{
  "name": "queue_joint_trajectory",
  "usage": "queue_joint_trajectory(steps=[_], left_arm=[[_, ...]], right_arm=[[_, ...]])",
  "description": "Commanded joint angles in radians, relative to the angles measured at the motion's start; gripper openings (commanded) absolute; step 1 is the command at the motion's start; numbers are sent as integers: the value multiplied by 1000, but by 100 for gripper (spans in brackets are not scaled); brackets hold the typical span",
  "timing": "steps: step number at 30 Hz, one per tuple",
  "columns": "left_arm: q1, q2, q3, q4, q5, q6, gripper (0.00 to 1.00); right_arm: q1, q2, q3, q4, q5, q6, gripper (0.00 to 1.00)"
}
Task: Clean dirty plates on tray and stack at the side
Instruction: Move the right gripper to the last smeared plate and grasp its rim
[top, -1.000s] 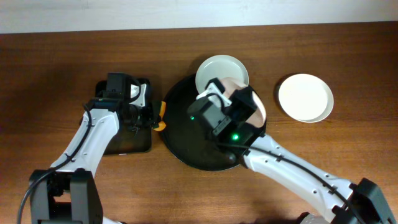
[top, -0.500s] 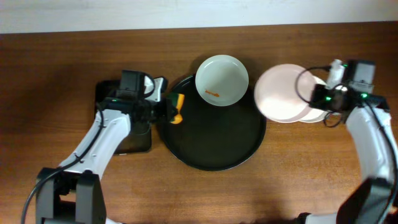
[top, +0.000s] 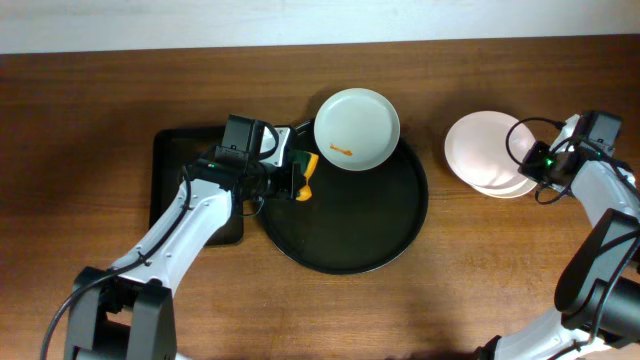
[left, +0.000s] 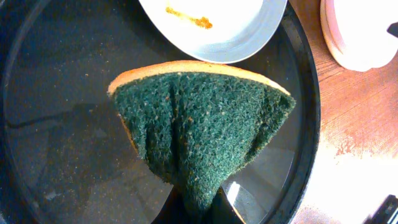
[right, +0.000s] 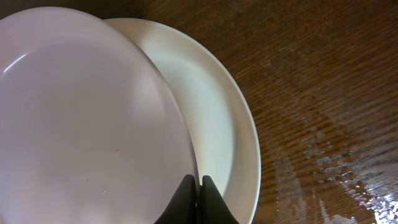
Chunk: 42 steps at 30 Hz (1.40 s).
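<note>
One white plate (top: 357, 129), orange-smeared, lies across the far rim of the black tray (top: 345, 230). Two other plates (top: 490, 155) sit stacked, slightly offset, on the tabletop (top: 520, 240) right of it.

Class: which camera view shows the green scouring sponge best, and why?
Left wrist: the sponge is large in mid-frame, with its green face and orange edge clear. Overhead shows only a small part of it, orange edge and a bit of green. Right wrist shows none of it.

No legible text, label, brand, number or sign anywhere. None on the plates (top: 356, 128), on the tray (top: 345, 235) or on the sponge (left: 205, 124), in any of the three views.
</note>
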<state>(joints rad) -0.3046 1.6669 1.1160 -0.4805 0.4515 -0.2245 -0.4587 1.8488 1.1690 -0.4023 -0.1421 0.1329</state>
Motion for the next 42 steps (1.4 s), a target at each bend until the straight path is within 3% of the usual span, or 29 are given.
queue_joint_trajectory(steps=[1,4,8,9,10,12,14,19,21,25,28,32,35,36,37,38,42], left_arm=[[0,5,-3,17,-8,6,1],[0,5,-3,18,-8,6,1],[0,5,-3,18,-8,6,1],[0,5,-3,19,-8,6,1],[0,5,-3,21,-8,6,1],[0,5,-2,32,-34,6,1],[0,5,-2,40,-34,6,1],[0,5,-2,36,-33,6,1],[0,5,-2,34,-33,6,1],[0,5,-2,31,-34,6,2],[0,5,-2,31,-34,6,2],[0,5,-2,31,-34,6,2],[0,5,-2,31,-34,6,2],[0,5,-2,31,-34,6,2],[0,5,-2,31,-34,6,2],[0,5,-2,31,-34,6,2],[0,5,-2,31,-34,6,2]], right_arm=[[-3,-6,16,11,48,8,4],[-3,-6,36,21,-9,8,15],[-13,-26,77,-18,-8,9,16],[-20,-34,77,-24,-8,19,28],[-21,-42,77,-31,-20,19,47],[-10,-62,82,-34,-198,3,61],[34,-64,106,-60,-309,-53,63],[337,-58,135,-62,-286,-311,78],[448,-28,135,40,-257,-346,90],[492,69,135,232,-259,-341,92],[492,185,135,360,-277,-334,91],[520,285,135,444,-306,-335,77],[547,286,135,454,-319,-335,48],[551,286,135,429,-319,-334,28],[550,285,135,415,-318,-335,19],[545,280,135,383,-318,-335,4],[529,178,135,279,-293,-334,4]])
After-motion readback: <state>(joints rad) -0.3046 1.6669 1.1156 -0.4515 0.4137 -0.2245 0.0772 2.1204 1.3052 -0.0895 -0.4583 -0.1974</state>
